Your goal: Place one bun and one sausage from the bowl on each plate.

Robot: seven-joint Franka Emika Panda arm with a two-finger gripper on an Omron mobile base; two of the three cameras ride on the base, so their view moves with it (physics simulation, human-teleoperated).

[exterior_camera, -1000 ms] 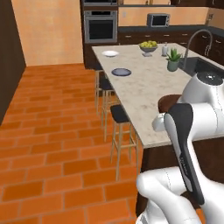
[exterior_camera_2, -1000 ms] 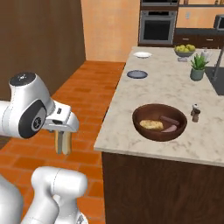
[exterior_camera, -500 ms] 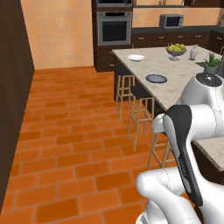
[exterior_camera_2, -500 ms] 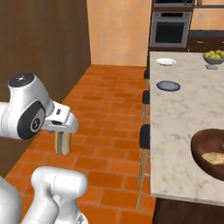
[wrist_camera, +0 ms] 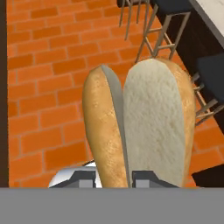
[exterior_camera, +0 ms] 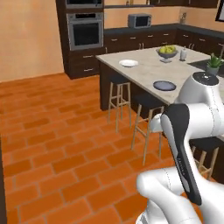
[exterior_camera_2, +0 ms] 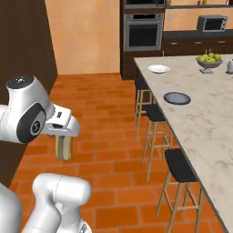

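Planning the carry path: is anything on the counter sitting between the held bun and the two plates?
Nothing visible does. The bun hangs over the brick floor; the dark plate and white plate lie on bare counter, with stools below the edge.

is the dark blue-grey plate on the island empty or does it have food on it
Empty. The dark blue-grey plate lies bare on the island counter; the split bun hangs in the gripper over the brick floor.

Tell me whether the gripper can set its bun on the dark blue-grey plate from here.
Probably not yet. The gripper, shut on the bun, hangs over the brick floor, well short of the dark blue-grey plate on the counter, with stools between.
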